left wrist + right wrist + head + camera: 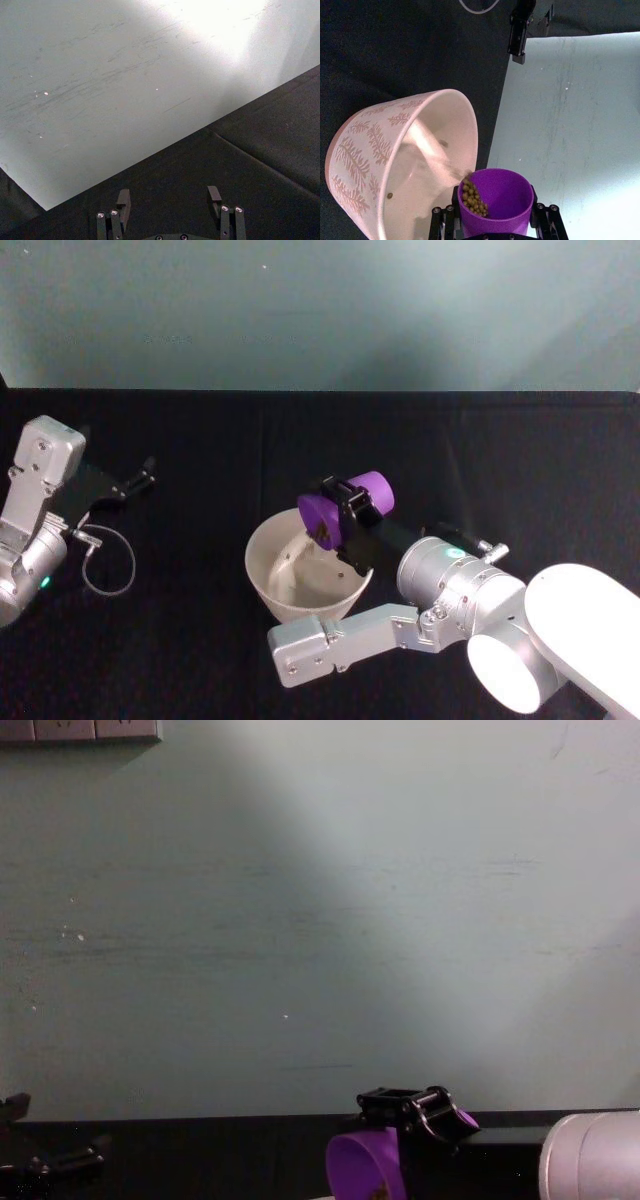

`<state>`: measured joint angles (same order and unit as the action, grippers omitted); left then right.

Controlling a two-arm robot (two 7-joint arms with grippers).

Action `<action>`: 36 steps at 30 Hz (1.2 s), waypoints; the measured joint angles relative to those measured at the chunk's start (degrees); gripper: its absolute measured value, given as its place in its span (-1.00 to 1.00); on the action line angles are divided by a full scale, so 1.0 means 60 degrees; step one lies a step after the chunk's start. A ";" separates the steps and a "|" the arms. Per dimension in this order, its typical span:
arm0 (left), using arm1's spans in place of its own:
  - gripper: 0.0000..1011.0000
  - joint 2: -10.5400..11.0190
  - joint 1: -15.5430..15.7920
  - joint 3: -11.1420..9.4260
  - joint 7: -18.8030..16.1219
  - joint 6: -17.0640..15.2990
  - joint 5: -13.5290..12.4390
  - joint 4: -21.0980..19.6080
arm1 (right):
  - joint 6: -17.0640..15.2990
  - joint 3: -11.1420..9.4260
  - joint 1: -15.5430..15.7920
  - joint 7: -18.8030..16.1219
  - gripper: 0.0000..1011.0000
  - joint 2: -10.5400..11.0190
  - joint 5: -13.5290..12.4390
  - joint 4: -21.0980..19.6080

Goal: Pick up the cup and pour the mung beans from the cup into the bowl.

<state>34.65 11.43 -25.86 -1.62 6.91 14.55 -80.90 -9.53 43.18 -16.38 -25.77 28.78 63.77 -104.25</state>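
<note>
**Head view.** 1 small bright purple plastic cup (374, 490), handleless, is tipped well over. Its mouth sits above the far right rim of 1 white round bowl (290, 605). The right gripper (348, 520) clamps the cup from both sides with black fingers. The bowl stands on the black cloth-covered table (200, 440). The left gripper (138, 480) is at the table's left, well apart from the bowl, with its fingers spread and nothing held. 1 thin pale cable loop (105, 565) lies beside that arm.

**Left wrist view.** The left gripper (169, 200) has 2 fingers parted with an empty gap between them. It hangs above the black cloth, facing the pale green wall (125, 75).

**Right wrist view.** This view adds detail that the others lack.
- The cup (502, 197) is shown from its open mouth, with the right gripper (495, 222) closed against its sides.
- Green mung beans (472, 197) are heaped against the cup's lip on the bowl's side.
- The bowl (365, 145) bears a pinkish fern pattern on its outer wall.
- At least 1 loose bean lies inside the bowl.
- The left gripper (520, 30) shows farther off.

**Chest view.** The cup (365, 1165) appears side-on and tilted at the lower edge. The right gripper (410, 1105) sits over it, with that arm's silver housing at the right. The dark fingers of the left gripper (50, 1160) are at the lower left. Socket plates (80, 730) are on the wall at the upper left.
</note>
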 joint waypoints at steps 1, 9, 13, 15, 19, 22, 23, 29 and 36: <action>0.98 0.0000 0.0000 0.0000 0.0000 0.0000 0.0000 0.0000 | 0.0000 0.0003 -0.0004 -0.0008 0.46 -0.0002 0.0010 0.0000; 0.98 0.0000 0.0000 0.0000 0.0000 0.0000 0.0000 0.0000 | -0.0002 0.0022 -0.0003 -0.0025 0.46 0.0001 0.0081 -0.0015; 0.98 0.0000 0.0000 0.0000 0.0000 0.0000 0.0000 0.0000 | -0.0013 0.0048 -0.0005 -0.0045 0.46 0.0003 0.0146 -0.0026; 0.98 0.0000 0.0000 0.0000 0.0000 0.0000 0.0000 0.0000 | -0.0014 0.0049 -0.0005 -0.0048 0.46 0.0006 0.0151 -0.0027; 0.98 0.0000 -0.0001 0.0000 0.0000 0.0000 0.0000 0.0000 | -0.0031 0.0057 0.0006 -0.0049 0.46 0.0019 0.0187 -0.0046; 0.98 0.0000 0.0001 0.0000 0.0000 0.0000 0.0000 0.0000 | -0.0040 0.0075 0.0008 -0.0049 0.46 0.0018 0.0227 -0.0048; 0.98 0.0000 -0.0001 0.0000 0.0000 0.0000 0.0000 0.0000 | -0.0040 0.0077 0.0007 -0.0050 0.46 0.0017 0.0232 -0.0050; 0.98 0.0000 0.0000 0.0000 0.0000 0.0000 0.0000 0.0000 | -0.0043 0.0090 0.0000 -0.0056 0.46 0.0016 0.0283 -0.0059; 0.98 0.0000 0.0000 0.0000 0.0000 0.0000 0.0000 0.0000 | -0.0054 0.0141 -0.0018 -0.0066 0.46 0.0053 0.0424 -0.0098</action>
<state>34.64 11.43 -25.86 -1.62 6.90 14.55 -80.90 -9.86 44.02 -16.49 -26.17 29.11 66.31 -104.84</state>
